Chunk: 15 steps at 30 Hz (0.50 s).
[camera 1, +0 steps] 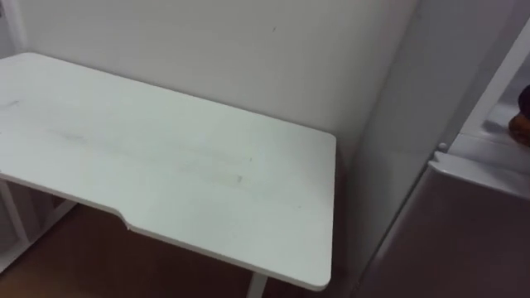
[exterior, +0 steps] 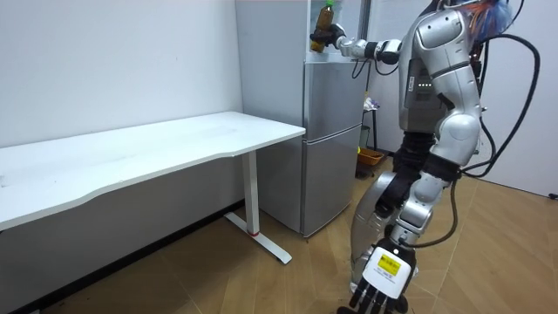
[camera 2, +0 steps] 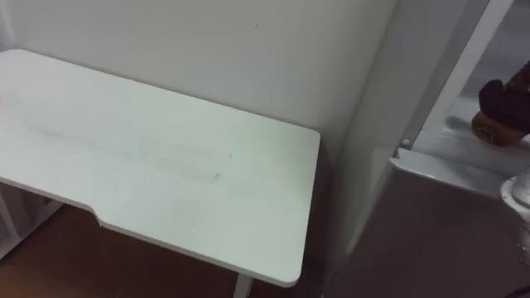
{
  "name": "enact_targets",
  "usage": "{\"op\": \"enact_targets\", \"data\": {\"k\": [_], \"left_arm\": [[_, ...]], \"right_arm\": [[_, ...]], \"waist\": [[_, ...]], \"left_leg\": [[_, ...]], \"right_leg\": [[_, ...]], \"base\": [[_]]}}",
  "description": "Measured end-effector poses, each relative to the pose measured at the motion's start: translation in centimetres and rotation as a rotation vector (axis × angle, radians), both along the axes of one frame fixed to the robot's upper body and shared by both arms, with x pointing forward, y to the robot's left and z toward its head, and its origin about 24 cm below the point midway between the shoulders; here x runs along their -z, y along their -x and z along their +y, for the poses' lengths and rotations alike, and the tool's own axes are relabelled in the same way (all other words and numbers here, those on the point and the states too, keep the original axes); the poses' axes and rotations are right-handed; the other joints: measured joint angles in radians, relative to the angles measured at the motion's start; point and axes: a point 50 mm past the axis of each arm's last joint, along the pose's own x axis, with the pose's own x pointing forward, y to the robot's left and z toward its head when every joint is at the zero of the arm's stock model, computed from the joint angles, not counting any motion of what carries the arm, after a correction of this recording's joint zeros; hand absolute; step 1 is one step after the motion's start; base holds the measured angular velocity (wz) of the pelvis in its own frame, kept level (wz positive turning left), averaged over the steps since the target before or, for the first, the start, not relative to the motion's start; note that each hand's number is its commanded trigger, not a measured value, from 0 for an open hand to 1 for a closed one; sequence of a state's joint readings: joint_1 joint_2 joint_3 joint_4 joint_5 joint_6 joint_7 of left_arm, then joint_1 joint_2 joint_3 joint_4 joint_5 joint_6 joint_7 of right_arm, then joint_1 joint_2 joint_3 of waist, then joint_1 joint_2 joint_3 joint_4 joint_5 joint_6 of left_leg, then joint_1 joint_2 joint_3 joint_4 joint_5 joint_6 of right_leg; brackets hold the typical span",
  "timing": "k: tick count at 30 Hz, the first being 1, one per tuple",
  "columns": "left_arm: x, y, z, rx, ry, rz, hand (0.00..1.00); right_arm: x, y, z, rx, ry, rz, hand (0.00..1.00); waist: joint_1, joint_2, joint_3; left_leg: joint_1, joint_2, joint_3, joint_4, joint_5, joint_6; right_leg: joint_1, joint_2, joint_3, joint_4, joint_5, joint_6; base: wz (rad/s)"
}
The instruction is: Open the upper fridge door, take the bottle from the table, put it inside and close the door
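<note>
Left hand point(exterior: 382, 277) hangs loose-fingered beside the leg. Right hand point(exterior: 320, 39) grips the brown bottle point(exterior: 327, 17) at the tall silver-grey fridge's point(exterior: 331, 139) open upper compartment, beside the long white table point(exterior: 131, 153).

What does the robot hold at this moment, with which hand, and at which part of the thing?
Its right hand holds the bottle around the lower body; the neck stands free above the hand. The left hand hangs empty.

table point(camera 1: 166, 165) against wall point(camera 1: 248, 50) | fridge point(exterior: 331, 131) right of table | bottle point(exterior: 325, 16) in right hand point(exterior: 319, 39) at fridge's upper compartment
</note>
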<state>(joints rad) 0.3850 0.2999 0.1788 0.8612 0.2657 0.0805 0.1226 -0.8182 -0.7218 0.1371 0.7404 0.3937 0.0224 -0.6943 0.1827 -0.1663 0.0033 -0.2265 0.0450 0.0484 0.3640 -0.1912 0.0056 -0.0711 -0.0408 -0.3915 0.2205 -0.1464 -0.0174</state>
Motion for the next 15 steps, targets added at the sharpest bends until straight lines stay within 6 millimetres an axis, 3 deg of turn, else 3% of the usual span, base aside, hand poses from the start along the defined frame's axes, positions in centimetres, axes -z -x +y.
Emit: {"op": "enact_targets", "data": {"k": [9,15], "left_arm": [[-0.2,-0.2,0.3,0.003,-0.004,0.000,0.00],[-0.5,-0.4,0.7,0.012,-0.016,0.003,0.00]], "right_arm": [[-0.4,-0.2,-1.4,0.008,0.009,0.062,1.00],[-0.6,-0.3,-1.9,-0.016,0.013,0.105,1.00]], "waist": [[0.017,0.006,0.0018],[0.018,0.001,-0.0030]], "left_leg": [[-0.008,-0.002,-0.010,0.012,0.003,0.001],[-0.005,-0.005,-0.021,0.006,0.008,-0.002]], "right_leg": [[0.000,0.000,-0.011,-0.009,0.002,-0.004],[0.008,0.003,-0.017,-0.014,0.003,-0.005]], "base": [[0.02],[0.03]]}}
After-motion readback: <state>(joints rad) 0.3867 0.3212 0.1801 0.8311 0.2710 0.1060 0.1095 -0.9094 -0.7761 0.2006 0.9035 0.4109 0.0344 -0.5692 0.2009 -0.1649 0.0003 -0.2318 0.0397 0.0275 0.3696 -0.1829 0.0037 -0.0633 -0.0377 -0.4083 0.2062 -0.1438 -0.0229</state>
